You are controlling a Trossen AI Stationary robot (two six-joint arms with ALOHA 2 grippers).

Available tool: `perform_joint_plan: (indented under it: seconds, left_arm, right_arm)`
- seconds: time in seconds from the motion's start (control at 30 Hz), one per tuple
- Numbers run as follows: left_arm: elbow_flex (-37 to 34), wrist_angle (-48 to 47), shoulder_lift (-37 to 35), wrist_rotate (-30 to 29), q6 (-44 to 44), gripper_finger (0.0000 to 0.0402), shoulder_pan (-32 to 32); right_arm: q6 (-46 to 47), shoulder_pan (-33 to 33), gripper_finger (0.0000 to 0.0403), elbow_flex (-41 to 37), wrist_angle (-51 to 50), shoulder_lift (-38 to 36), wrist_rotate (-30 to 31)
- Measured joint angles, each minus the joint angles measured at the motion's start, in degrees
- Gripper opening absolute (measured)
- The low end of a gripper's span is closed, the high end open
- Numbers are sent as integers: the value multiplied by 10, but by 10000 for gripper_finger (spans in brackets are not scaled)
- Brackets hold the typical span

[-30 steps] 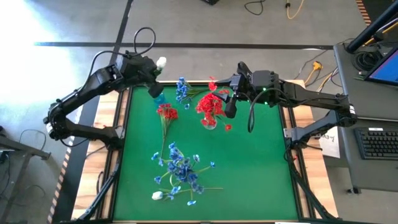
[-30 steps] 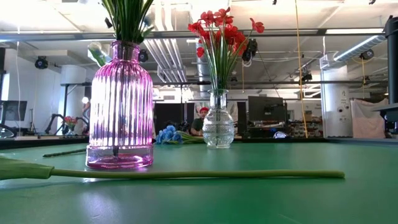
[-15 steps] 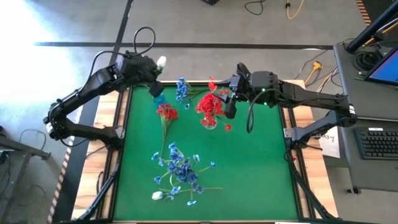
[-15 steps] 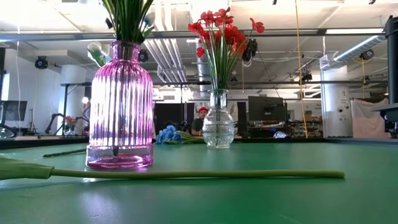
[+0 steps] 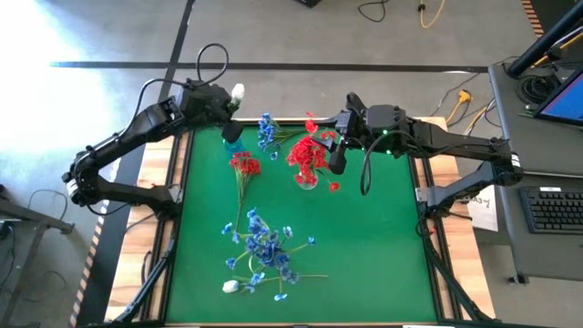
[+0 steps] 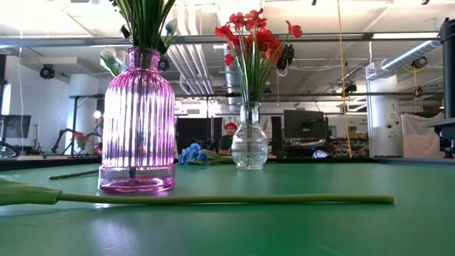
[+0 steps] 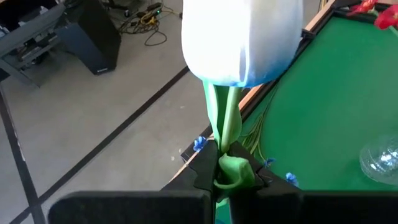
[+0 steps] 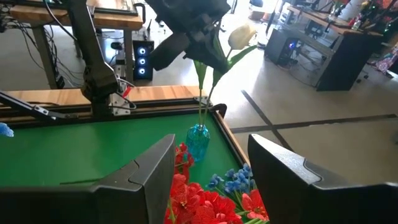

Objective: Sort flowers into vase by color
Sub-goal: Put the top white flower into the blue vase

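My left gripper (image 5: 224, 103) is over the table's far left corner, shut on a white tulip (image 5: 238, 91). The tulip's bud (image 8: 241, 34) stands above the fingers. Its thin stem (image 8: 201, 93) runs down to a small teal vase (image 8: 198, 142). My right gripper (image 8: 211, 180) is open beside the red flowers (image 5: 308, 153) in a clear vase (image 6: 250, 146), with nothing between its fingers. More red flowers (image 5: 244, 165) lie on the green mat. A pink vase (image 6: 138, 121) holds green stems. Another white tulip (image 5: 232, 286) lies on its side near the front edge. My left gripper pinches the tulip's stem and a leaf (image 7: 231, 167) between its two fingers, a little below the bud. The fingers slant down from the table's far left and lie across the stem. The stem hangs nearly upright, its lower end (image 8: 200, 126) at the teal vase's mouth.
Blue sprays (image 5: 266, 128) lie at the far edge between the two vases. A large cluster of blue flowers (image 5: 264, 251) sits in the near middle. The mat's right half (image 5: 383, 246) holds nothing. A person shows far off in the room in the low view.
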Motion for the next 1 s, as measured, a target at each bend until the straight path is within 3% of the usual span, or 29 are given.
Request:
perform_joint_plan:
  seconds: [0.77, 1.0]
  left_arm:
    - [-126, 107, -30, -2, -5, 1, 0]
    - [-128, 106, -31, -46, -17, 3, 0]
  right_arm:
    - [-3, 0, 194, 0, 0, 0, 0]
    - [-3, 0, 194, 0, 0, 0, 0]
